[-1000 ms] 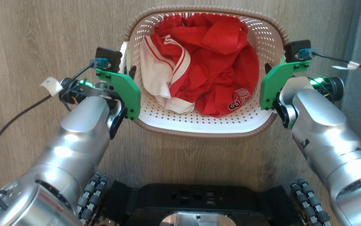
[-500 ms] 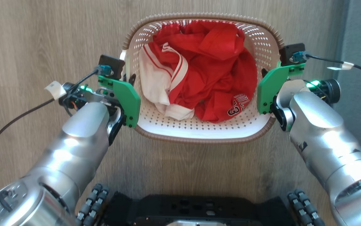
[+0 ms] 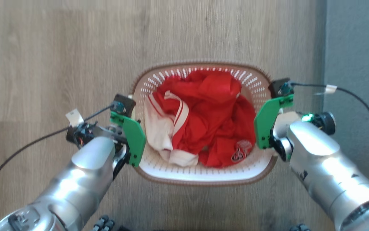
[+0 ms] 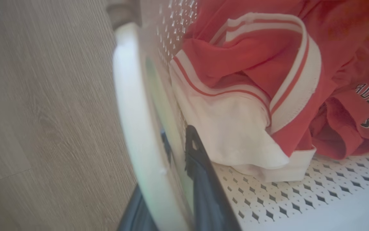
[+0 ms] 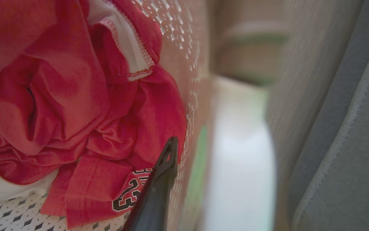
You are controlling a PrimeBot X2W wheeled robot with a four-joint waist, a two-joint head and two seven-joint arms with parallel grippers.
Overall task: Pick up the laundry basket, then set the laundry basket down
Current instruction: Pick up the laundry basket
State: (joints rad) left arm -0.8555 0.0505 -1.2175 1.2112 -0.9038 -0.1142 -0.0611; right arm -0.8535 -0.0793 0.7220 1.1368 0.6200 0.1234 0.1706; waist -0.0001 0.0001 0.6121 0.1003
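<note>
White perforated plastic laundry basket, brown braided rim, frame centre. Grip: left end effector pinches side wall; right end effector pinches opposite side wall. Likely light, walls flexy; hold both sides near rim.

Beyond the far rim of the laundry basket and off its left side, the wood floor lies bare and free. A grey surface runs close along its right side. Both side walls are taken: the left gripper straddles the left wall, and the right gripper has a finger against the inside of the right wall. Inside, red-and-white clothes cover most of the bottom, leaving a bare strip along the near wall.
</note>
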